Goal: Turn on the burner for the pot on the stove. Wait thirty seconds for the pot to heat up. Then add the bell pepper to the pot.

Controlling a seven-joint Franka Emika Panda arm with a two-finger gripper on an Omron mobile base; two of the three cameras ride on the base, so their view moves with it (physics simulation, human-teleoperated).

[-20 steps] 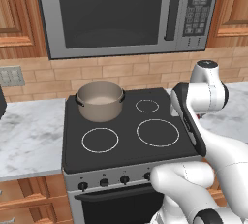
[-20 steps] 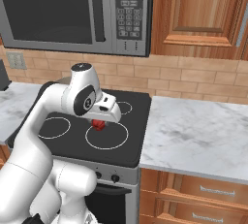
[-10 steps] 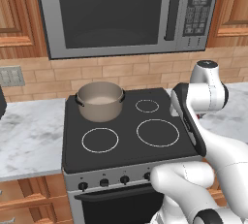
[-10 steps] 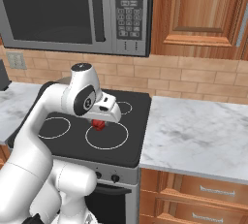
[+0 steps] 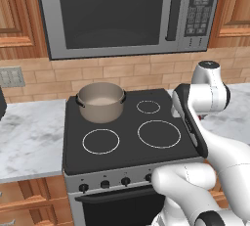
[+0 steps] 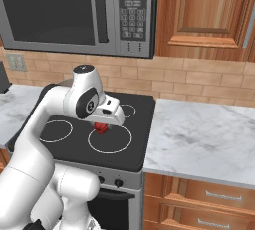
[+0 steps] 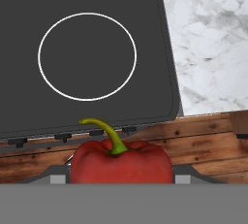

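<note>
One pot (image 5: 100,101) stands on the stove's (image 5: 127,142) back left ring, one of four rings. One bell pepper (image 7: 121,162) is clamped in the gripper (image 6: 101,128), in front of the stove's front right ring. The hand view shows its green stem; the right base view shows just a red patch under the hand.

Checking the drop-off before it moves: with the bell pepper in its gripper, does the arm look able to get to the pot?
Probably yes. The gripper holds the bell pepper above the stove, and the pot sits open-topped on the back left burner with bare cooktop between.
</note>
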